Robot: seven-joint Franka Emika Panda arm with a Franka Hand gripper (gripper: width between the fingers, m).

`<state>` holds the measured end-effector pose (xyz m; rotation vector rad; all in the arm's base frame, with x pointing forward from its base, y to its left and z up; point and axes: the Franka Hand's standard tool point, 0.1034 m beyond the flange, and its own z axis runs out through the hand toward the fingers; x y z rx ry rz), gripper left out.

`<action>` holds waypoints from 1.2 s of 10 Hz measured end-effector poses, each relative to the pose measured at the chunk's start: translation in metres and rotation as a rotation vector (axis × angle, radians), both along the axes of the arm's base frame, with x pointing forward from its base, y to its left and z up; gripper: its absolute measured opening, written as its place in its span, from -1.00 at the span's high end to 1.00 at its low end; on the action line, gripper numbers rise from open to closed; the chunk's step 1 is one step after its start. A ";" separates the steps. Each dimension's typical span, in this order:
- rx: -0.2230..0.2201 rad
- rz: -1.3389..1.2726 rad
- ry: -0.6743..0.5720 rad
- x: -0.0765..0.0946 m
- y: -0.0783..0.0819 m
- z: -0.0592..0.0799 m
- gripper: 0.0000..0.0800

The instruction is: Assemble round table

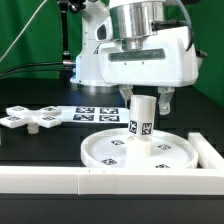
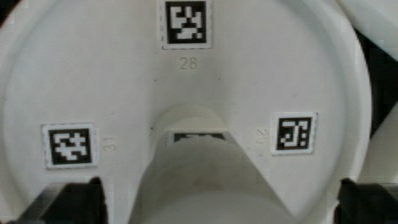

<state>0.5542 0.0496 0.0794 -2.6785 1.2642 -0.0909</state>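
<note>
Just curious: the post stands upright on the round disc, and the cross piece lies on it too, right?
No. The exterior view shows the cross piece lying on the table, off the round disc. The post does stand upright on it.

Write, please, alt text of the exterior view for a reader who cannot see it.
A white post stands upright at the middle of a rimmed round disc, with the robot's open end effector straddling its top. A flat cross-shaped piece lies apart on the dark table at the exterior view's left, beside the tagged marker board.
</note>
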 end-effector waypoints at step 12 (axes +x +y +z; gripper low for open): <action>-0.158 0.937 -0.113 0.003 0.000 -0.001 -0.62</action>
